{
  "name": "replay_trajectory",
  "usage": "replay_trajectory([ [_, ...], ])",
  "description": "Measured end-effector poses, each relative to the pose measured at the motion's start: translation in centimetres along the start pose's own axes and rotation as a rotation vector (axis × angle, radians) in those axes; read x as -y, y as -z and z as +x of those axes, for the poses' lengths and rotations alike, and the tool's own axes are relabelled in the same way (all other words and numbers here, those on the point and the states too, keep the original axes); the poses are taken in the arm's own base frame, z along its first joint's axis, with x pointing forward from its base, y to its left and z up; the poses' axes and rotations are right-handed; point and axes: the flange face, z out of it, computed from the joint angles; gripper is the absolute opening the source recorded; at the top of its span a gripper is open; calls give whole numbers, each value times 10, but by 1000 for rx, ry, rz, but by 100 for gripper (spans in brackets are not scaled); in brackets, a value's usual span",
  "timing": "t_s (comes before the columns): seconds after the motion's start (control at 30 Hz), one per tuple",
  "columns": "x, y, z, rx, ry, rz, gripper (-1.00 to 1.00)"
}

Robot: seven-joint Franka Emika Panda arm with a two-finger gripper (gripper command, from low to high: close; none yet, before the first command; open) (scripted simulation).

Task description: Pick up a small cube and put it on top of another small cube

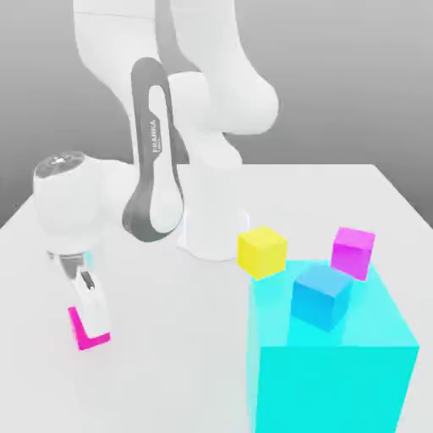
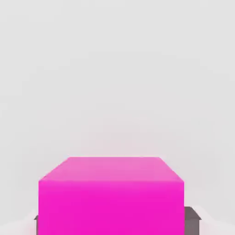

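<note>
Big cyan block (image 1: 334, 364) lower right carries the blue cube (image 1: 320, 296), yellow cube (image 1: 261, 251) mid-frame, gripper (image 1: 90, 326) lower left closed on the pink cube (image 1: 87, 334) at the table: lift straight, keep squeeze steady, then center over a target cube.

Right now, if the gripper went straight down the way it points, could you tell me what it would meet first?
The gripper points down at the table with the pink cube already between its fingers. Going straight on, it would probably press that cube into the table; nothing else looks to be in line.
</note>
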Motion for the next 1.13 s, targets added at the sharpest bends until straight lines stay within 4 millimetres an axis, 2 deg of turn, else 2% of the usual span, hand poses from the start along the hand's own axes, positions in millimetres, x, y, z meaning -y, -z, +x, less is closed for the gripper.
replay_trajectory([
  [0.07,1,9,0,1,0,0,-100],
  [0.23,1,53,0,2,0,0,-100],
  [0.3,17,73,-15,3,5,3,-100],
  [0.43,70,119,-73,9,-3,10,-100],
  [0.5,92,146,-113,13,-2,13,-100],
  [0.6,114,188,-173,18,-14,14,-100],
  [0.73,121,248,-259,18,-32,10,-100],
  [0.87,102,307,-349,9,-43,3,-100],
  [0.9,96,310,-363,6,-44,1,-100],
  [0.93,94,303,-370,4,-45,1,-100],
  [1.0,92,278,-376,3,-44,0,-100],
  [1.03,91,267,-377,3,-44,0,100],
  [1.13,91,267,-377,3,-44,0,100],
])
